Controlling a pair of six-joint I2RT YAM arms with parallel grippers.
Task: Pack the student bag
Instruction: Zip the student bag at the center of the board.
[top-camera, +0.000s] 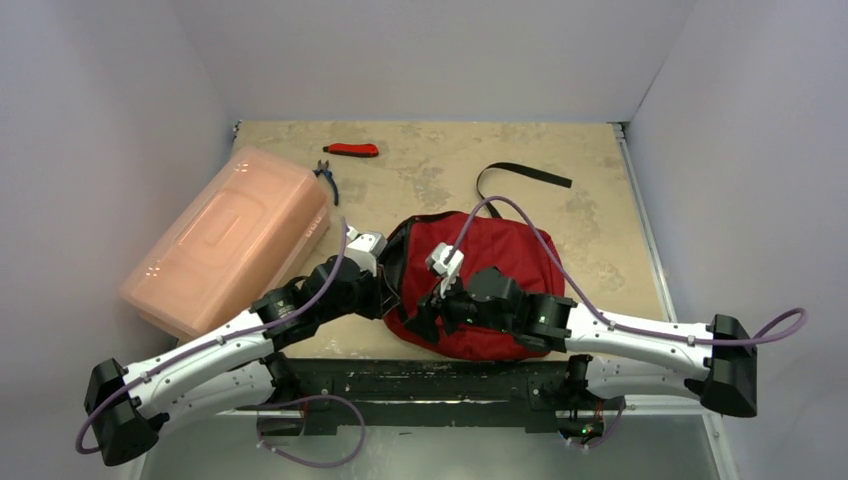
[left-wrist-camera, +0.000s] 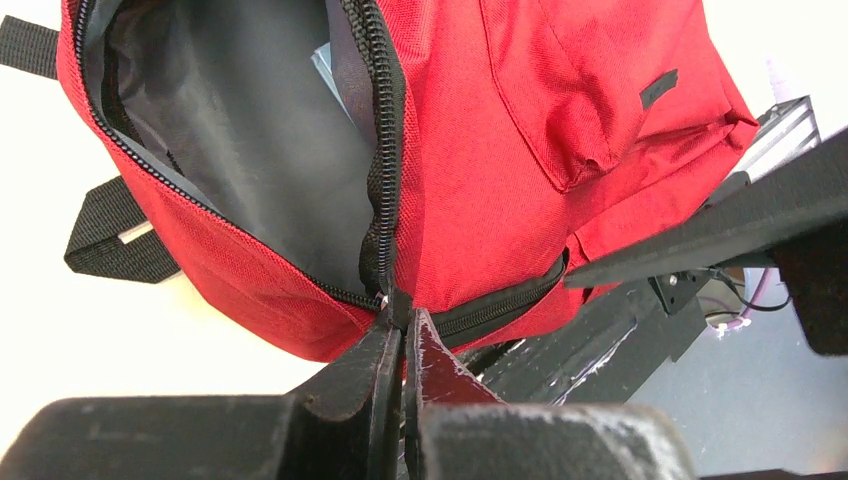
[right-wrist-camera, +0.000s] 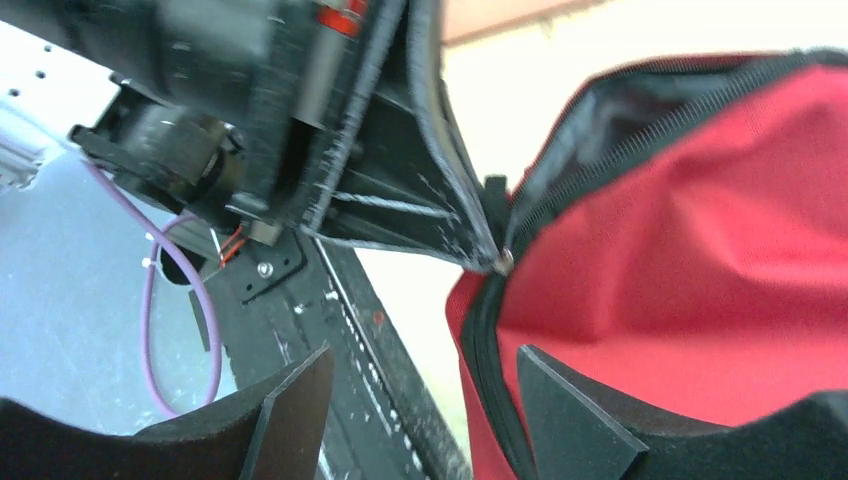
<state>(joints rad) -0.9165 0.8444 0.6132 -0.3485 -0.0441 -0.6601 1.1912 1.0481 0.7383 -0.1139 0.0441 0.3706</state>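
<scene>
The red student bag (top-camera: 500, 265) lies in the middle of the table, its long black strap (top-camera: 522, 174) trailing behind it. In the left wrist view the bag (left-wrist-camera: 520, 150) has its main zipper (left-wrist-camera: 385, 150) open, showing black lining and a pale edge of something inside. My left gripper (left-wrist-camera: 405, 325) is shut on the zipper pull at the bag's near left corner, and it also shows in the top view (top-camera: 388, 297). My right gripper (right-wrist-camera: 425, 405) is open right beside it at the same corner. One of its fingers (right-wrist-camera: 575, 425) is over the red fabric (right-wrist-camera: 700, 260), the other over the black rail.
A pink translucent box (top-camera: 230, 240) lies at the left, close to the left arm. Blue-handled pliers (top-camera: 327, 180) and a red-handled tool (top-camera: 353, 150) lie at the back. The black mounting rail (top-camera: 430, 380) runs along the table's near edge, just below the bag.
</scene>
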